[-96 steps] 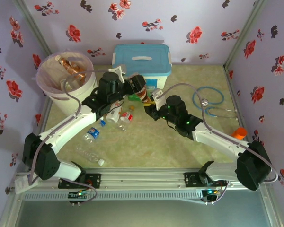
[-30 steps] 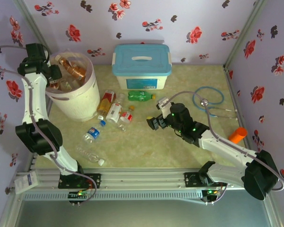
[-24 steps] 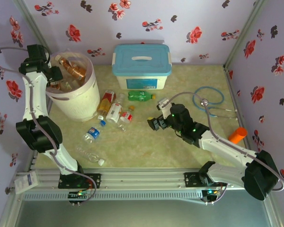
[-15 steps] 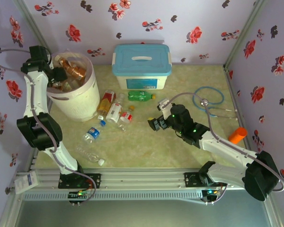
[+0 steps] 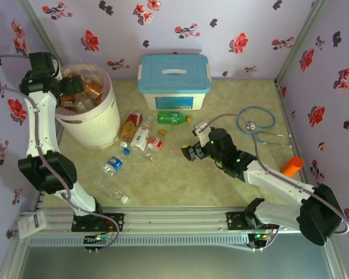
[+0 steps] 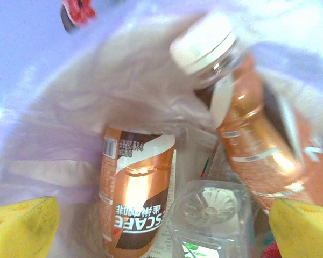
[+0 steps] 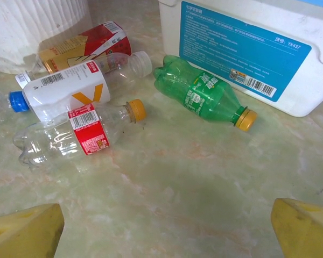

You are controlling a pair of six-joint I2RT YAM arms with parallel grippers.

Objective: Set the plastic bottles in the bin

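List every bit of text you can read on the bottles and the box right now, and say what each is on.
"SCAFE": on the copper-labelled bottle lying in the bin; the start of the word is out of sight.
"YX437": on the blue label of the white box.
Too small or blurred to read: the rest of that blue label, and the labels of the green bottle, the red-labelled clear bottle and the white-labelled bottle. Only barcodes can be made out.

The table [image 5: 221, 192] bears bin [image 5: 102, 123], loose bottles [image 5: 141, 139], lidded box [image 5: 174, 78], stethoscope [image 5: 256, 123] and orange cylinder [image 5: 291, 165].
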